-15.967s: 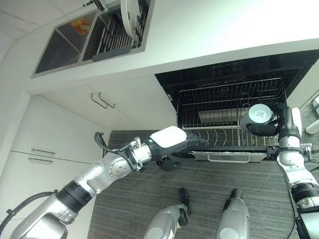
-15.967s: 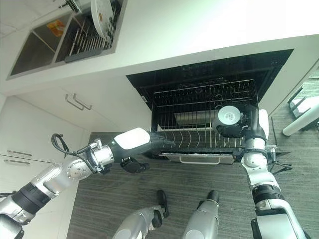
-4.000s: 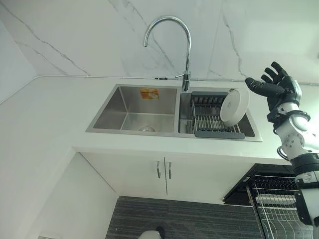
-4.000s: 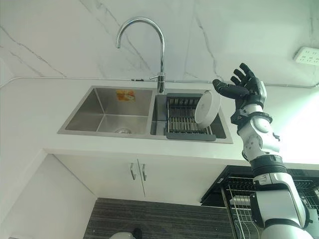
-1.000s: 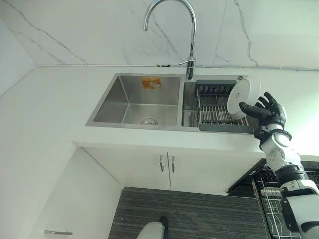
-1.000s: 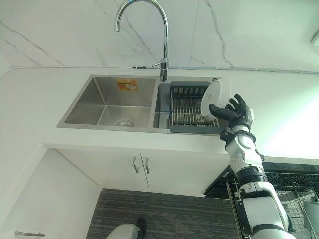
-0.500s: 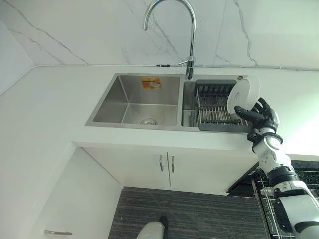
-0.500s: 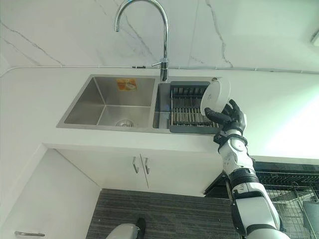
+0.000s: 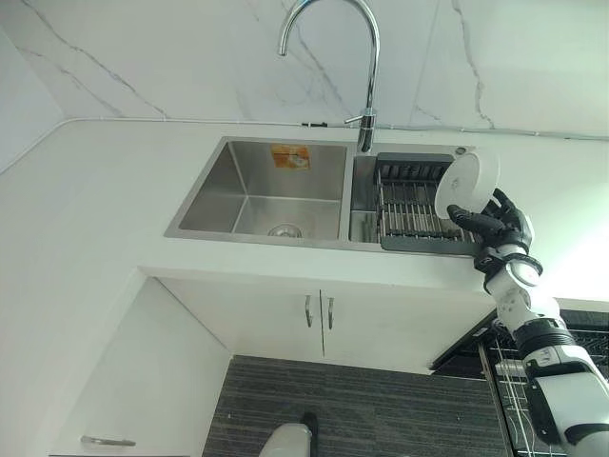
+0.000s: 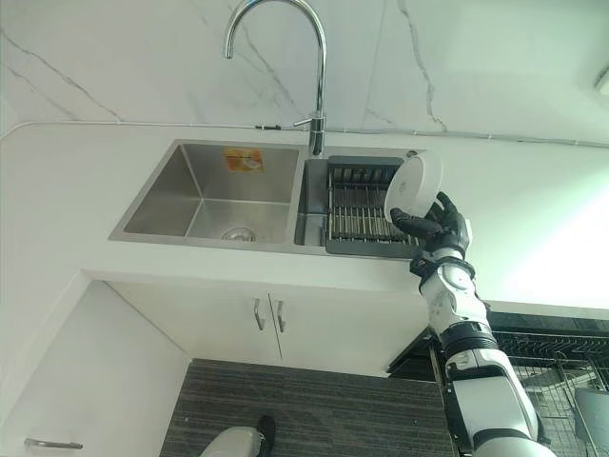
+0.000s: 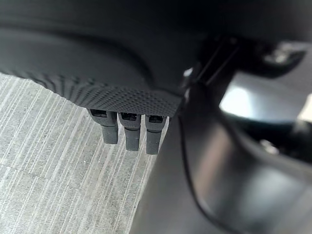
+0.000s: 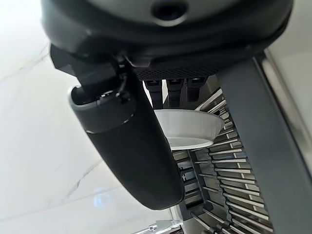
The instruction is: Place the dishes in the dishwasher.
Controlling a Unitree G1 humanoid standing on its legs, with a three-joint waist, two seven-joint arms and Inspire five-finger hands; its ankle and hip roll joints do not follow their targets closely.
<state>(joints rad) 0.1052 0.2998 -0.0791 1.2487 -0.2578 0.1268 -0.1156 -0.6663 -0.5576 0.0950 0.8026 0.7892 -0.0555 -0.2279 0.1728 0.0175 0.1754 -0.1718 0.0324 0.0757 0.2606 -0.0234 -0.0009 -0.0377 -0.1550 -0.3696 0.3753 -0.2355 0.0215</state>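
The right hand (image 9: 501, 227) is up at the sink's right basin, fingers spread and nearly straight, thumb out to one side, holding nothing yet. Its fingertips (image 9: 461, 213) reach to the lower face of the plate (image 9: 468, 181), which stands on edge at the 3 o'clock end of the rack (image 9: 409, 205); whether they touch it or stop just short I cannot tell. In the right wrist view the plate (image 12: 189, 127) sits just past the straight fingers (image 12: 176, 90), with the thumb (image 12: 130, 146) on its near side and rack wires below.

The rack fills the right basin, at 3 o'clock from the left basin (image 9: 262, 195), and the faucet (image 9: 357, 57) arches over from 12 o'clock. The open dishwasher (image 10: 533, 352) lies at about 5 o'clock from the plate, below the counter, well apart from it.

The left hand (image 11: 129, 129) hangs over the floor, fingers straight and empty.

The step in hand looks like the reach for this plate, before any grasp. Next the fingers and thumb should close on the rim, then lift it clear of the wires before carrying it down to the dishwasher.
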